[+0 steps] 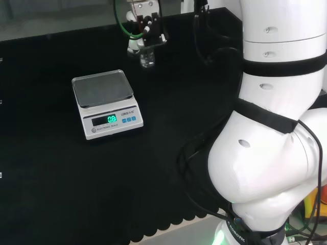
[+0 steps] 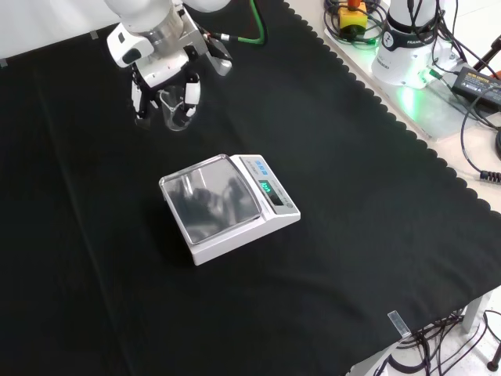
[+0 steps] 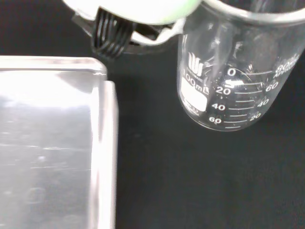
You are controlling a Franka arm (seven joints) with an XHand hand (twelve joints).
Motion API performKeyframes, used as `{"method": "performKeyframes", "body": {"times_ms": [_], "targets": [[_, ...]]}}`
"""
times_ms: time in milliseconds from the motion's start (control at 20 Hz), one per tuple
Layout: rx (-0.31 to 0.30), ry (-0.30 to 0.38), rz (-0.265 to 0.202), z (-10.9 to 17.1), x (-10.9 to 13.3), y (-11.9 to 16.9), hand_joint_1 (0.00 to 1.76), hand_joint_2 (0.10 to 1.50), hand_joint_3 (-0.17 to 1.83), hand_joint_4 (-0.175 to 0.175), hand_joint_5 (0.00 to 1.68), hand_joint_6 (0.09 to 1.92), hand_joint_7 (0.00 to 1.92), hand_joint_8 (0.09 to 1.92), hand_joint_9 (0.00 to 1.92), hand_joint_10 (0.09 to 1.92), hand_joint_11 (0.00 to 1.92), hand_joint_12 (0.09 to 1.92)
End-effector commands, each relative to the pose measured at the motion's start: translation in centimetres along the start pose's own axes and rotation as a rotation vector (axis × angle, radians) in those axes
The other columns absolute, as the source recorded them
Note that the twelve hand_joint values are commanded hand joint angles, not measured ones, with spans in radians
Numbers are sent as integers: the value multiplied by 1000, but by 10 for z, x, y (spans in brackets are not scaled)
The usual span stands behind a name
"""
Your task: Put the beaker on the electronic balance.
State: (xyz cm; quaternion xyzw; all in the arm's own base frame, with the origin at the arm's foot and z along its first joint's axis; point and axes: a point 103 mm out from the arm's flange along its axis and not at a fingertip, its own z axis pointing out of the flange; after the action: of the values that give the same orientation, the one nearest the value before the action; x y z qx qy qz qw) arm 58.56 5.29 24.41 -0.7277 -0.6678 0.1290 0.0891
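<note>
A small clear glass beaker with printed graduations hangs under the hand at the far end of the cloth. In the front view the hand comes in from the top left, and its black fingers curl down either side of the beaker. The wrist view shows the beaker upright and empty, close under the palm. The white electronic balance has a shiny steel pan with nothing on it and a lit green display. It stands apart from the hand, nearer the cloth's middle. Its pan's corner shows beside the beaker.
A green cable loops behind the hand. The arm's big white links stand at the right of the head view. Beyond the cloth's scalloped edge lie the arm's base, a power brick and black cables.
</note>
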Motion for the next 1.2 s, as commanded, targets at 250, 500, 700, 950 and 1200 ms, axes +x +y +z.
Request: {"method": "performKeyframes", "body": {"times_ms": [250,500,700,950,1200], "targets": [[10,44,-63,2,47,-2,1173,652,557,-175,943,220,994,423,1413,87,1584,522],[17,54,-96,4,72,-2,1170,653,556,-175,942,220,995,424,1412,87,1592,521],[25,61,-121,8,88,-1,1163,654,555,-175,940,220,994,425,1412,87,1602,520],[38,80,-151,15,107,-1,1154,657,553,-175,939,221,994,427,1411,87,1619,519],[58,83,-185,25,128,-1,1142,660,550,-175,936,221,993,428,1410,87,1638,518]]}}
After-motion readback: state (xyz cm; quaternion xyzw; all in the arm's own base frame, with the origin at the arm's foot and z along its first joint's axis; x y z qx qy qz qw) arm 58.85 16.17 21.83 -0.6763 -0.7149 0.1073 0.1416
